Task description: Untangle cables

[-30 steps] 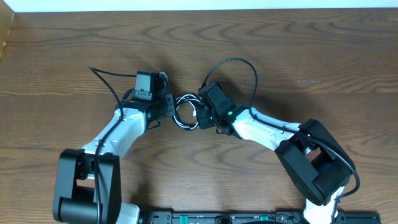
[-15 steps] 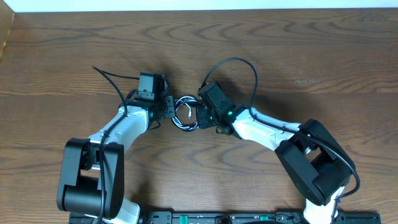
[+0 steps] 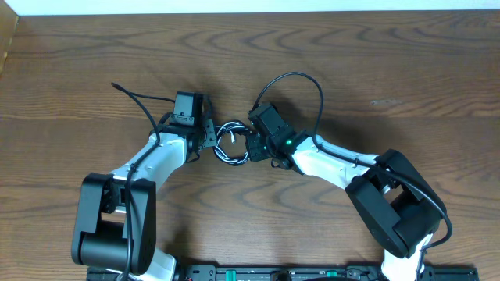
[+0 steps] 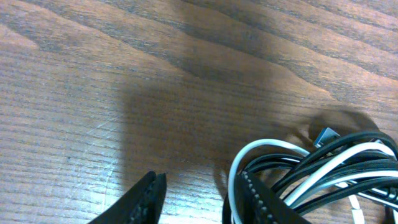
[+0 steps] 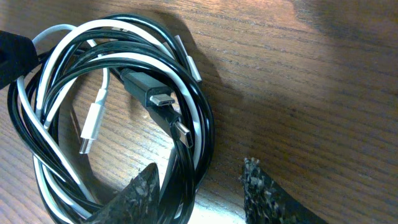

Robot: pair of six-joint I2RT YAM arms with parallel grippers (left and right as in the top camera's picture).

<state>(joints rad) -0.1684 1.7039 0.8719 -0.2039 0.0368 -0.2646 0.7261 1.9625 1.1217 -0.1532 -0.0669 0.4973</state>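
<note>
The cables (image 5: 155, 96) coil between both claws. The right claw (image 5: 200, 168), spread, straddles their edge; the left claw (image 4: 202, 177), spread, sits just beside.

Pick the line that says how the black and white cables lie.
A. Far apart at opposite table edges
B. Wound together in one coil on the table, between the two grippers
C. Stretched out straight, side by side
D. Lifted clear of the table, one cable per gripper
B: the black cable and white cable loop through each other in one coil flat on the table, between the left gripper and right gripper.
</note>
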